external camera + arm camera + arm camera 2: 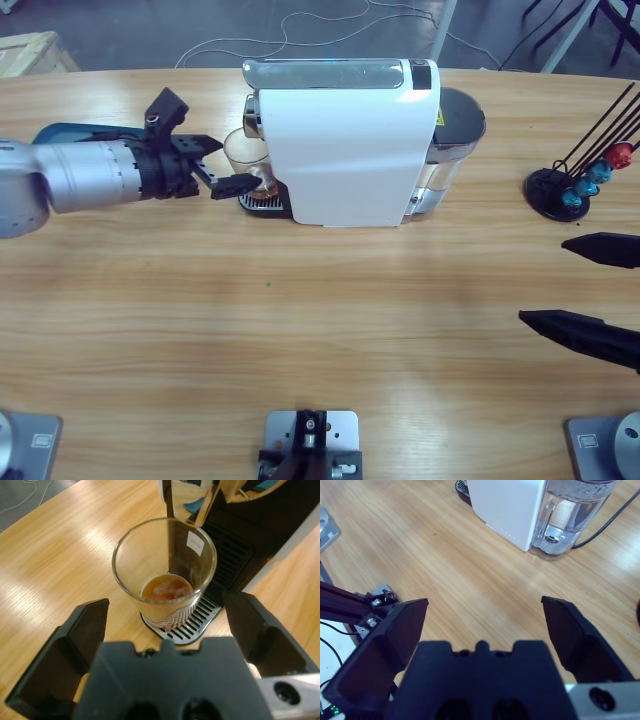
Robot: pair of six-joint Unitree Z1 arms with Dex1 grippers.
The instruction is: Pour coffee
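The long wooden table (320, 330) carries everything, and the biggest thing on it is the white coffee machine (345, 140), standing toward the far edge near the middle, with its clear water tank (455, 140) at the back end. The left arm (70, 185) comes in from the left edge and reaches level toward the machine's spout end. The left gripper (215, 165) has its jaws spread apart, one on either side of the glass (245, 160) without touching it, as the left wrist view shows. The right gripper (575, 285) sits at the right edge, well apart from the machine, its jaws wide apart over bare wood with nothing between them. Near it, by the far right edge, a black capsule stand (560, 190) holds blue and red capsules (600, 172). The glass stands upright on the slotted drip tray (192, 622) under the chrome spout (192, 500). The coffee (166, 588) lies at the bottom of that glass, a shallow reddish-brown pool
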